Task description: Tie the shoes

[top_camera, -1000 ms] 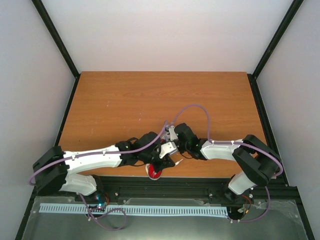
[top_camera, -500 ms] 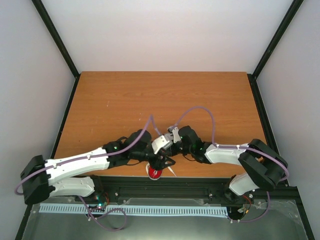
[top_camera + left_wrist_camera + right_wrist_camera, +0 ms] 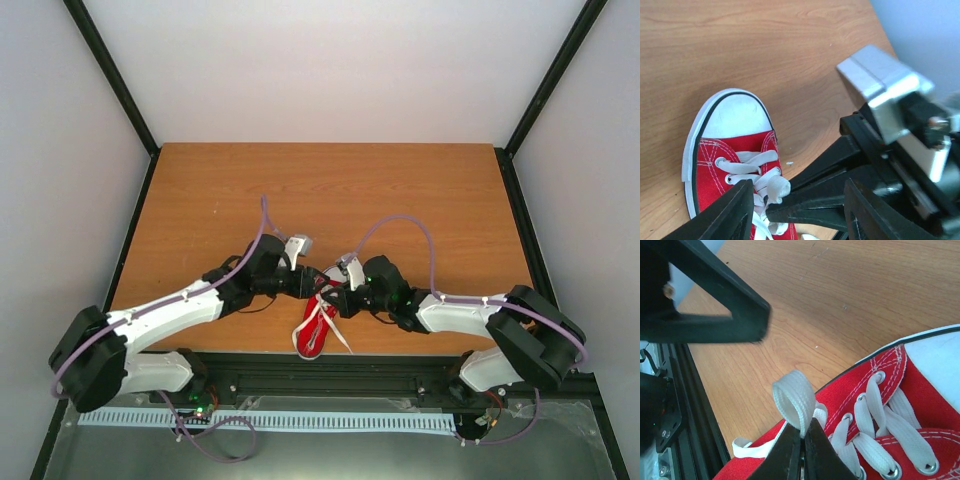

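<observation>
Left gripper backed off sneaker, fingers apart. Right gripper stayed clamped on lace loop above sneaker. You risked pulling loop undone: tension unopposed.

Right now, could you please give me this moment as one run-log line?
right fingers: shut on lace loop | left fingers: open, holding nothing | sneaker: on table, untied

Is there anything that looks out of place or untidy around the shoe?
The sneaker lies at the very near edge of the table, its laces untied; the right pincer pinches one loop upright.
</observation>
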`<state>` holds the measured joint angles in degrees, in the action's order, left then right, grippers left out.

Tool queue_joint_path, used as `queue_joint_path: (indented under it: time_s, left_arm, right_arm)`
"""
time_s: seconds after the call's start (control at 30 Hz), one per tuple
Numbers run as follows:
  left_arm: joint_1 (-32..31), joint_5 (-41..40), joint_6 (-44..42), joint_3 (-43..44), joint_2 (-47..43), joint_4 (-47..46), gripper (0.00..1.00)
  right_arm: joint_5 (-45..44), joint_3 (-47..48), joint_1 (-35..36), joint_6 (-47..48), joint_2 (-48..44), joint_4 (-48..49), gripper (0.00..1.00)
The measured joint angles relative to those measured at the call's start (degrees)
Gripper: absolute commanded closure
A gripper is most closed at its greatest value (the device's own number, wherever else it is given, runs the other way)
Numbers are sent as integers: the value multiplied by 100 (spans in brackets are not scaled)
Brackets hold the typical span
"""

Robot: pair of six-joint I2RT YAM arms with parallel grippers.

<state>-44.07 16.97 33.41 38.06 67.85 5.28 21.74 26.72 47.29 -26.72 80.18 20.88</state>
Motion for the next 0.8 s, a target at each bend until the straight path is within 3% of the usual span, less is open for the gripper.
queue_joint_path:
  time_s: [0.4, 0.57, 0.63, 0.7, 0.8]
  left_arm:
    - [35, 254, 431, -2, 608, -195, 64]
    - [37, 269, 404, -2, 850, -192, 94]
    - [37, 297, 431, -2, 940, -192, 99]
    - [37, 321, 424, -2, 964, -205, 99]
    - [37, 317, 422, -2, 942, -232, 99]
  right_arm:
    - [15, -15, 0, 120, 0, 81, 97]
    - [35, -15, 0, 127, 7, 85, 97]
    - [39, -15, 0, 127, 15, 94, 97]
    - [39, -15, 0, 127, 17, 94, 89]
    - [17, -15, -2, 140, 2, 74, 63]
